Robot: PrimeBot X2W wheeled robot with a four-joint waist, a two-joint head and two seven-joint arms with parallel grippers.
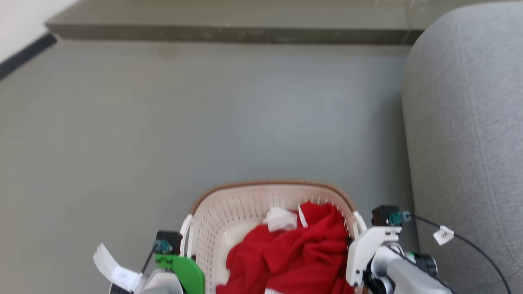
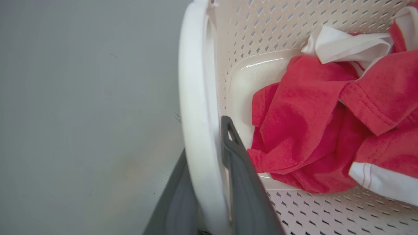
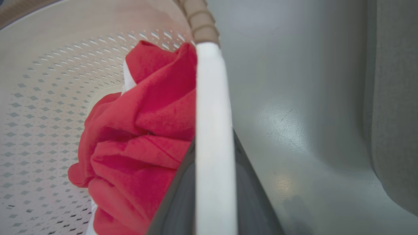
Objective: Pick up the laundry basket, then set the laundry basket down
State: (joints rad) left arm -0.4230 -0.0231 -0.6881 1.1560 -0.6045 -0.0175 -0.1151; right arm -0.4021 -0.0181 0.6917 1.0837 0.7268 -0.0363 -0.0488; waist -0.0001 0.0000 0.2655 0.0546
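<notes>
Bottom centre of the head view, cut off by the edge, the laundry basket holds a red garment. The left gripper and the right gripper each clamp one of its white handles. Whether it touches the grey floor is unclear. At far right is perhaps a sofa.

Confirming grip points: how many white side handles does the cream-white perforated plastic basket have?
2. Left white handle, clamped in the left gripper; right white handle, clamped in the right gripper. The near end of the cream-white perforated plastic basket is cropped in the head view.
</notes>
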